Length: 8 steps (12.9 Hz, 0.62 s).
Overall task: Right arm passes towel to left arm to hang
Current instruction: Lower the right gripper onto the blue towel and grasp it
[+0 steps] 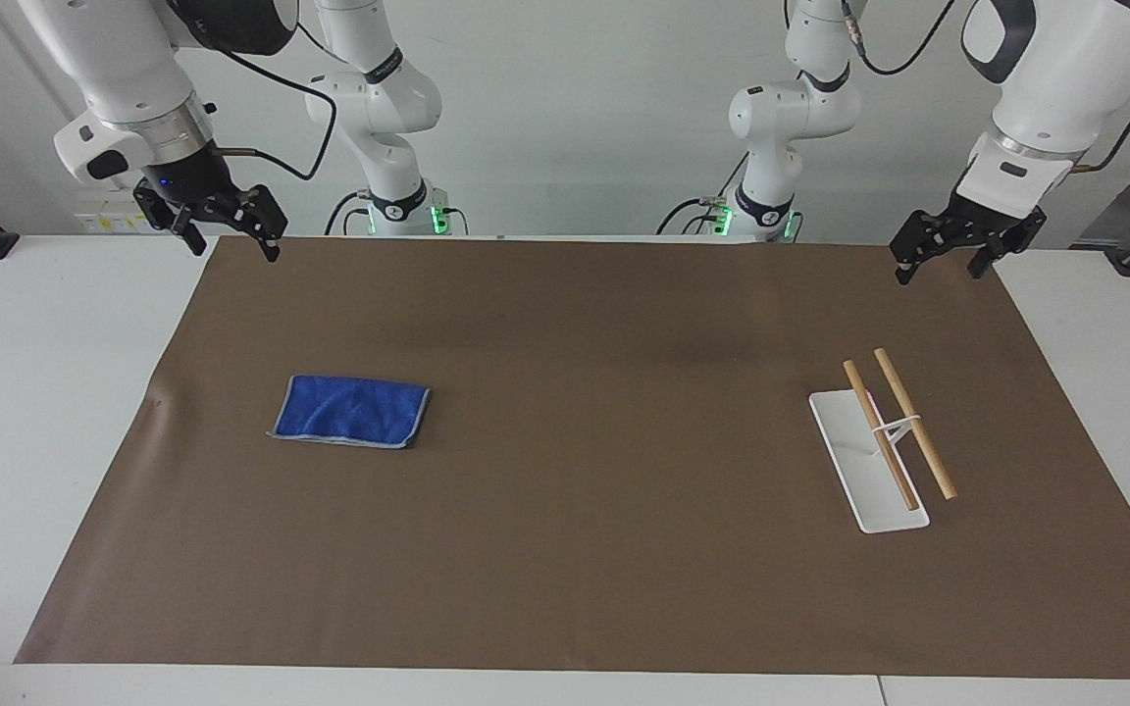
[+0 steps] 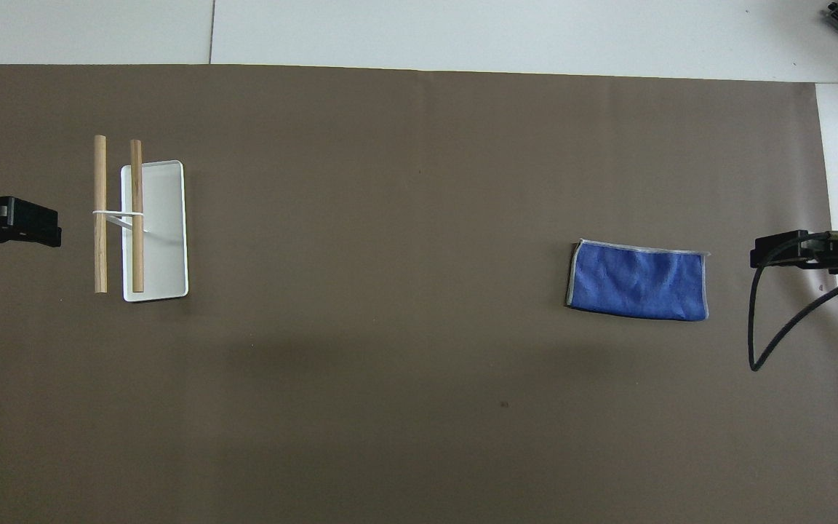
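Note:
The blue towel [image 1: 351,411] lies folded flat on the brown mat [image 1: 565,549], toward the right arm's end of the table; the overhead view shows the towel [image 2: 637,281] with its grey edging. My right gripper [image 1: 231,245], with its blue light, hangs open and empty in the air over the mat's edge at that end, apart from the towel. My left gripper [image 1: 938,271] hangs open and empty over the mat's edge at the left arm's end, clear of the rack [image 1: 869,461].
The rack is a white flat base [image 2: 164,240] with two wooden bars [image 2: 100,218] held above it on a thin white stand. White tabletop [image 1: 45,392] borders the mat. A black cable [image 2: 761,342] loops from the right wrist.

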### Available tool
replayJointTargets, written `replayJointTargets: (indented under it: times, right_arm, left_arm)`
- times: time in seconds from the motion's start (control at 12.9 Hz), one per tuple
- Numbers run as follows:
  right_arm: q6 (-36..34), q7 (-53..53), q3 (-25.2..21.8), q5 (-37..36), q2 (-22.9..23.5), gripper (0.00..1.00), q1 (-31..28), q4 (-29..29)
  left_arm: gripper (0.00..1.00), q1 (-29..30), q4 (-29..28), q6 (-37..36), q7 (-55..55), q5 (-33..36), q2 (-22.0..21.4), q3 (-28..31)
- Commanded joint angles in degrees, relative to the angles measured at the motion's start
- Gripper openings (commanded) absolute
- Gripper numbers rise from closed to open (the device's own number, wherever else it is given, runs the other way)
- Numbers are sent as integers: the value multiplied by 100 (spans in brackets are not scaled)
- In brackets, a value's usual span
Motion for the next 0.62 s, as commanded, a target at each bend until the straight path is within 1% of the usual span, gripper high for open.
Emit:
replayJointTargets:
  times: [0.0,0.08,0.15,0.23,0.39,0.54]
  right_arm:
    - [1017,-144,22,39,-215,100,-6,-1035]
    - [1492,-153,22,39,-171,100,-6,-1352]
    - [1810,-162,22,39,-23,100,28,-1512]
    - [2048,-145,22,39,135,100,151,-1592]
    - [2471,-92,22,56,539,100,169,-1680]
    - [3111,-83,22,56,830,100,169,-1908]
  left_arm:
    - [100,15,-226,-9,-56,-58,-188,28]
    - [100,24,-226,-9,-56,-58,-188,28]
    - [100,24,-226,0,-47,-58,-188,37]
    - [100,24,-226,8,-47,-67,-188,37]
    - [100,24,-226,17,-47,-67,-188,37]
    - [100,33,-234,9,-47,-67,-188,45]
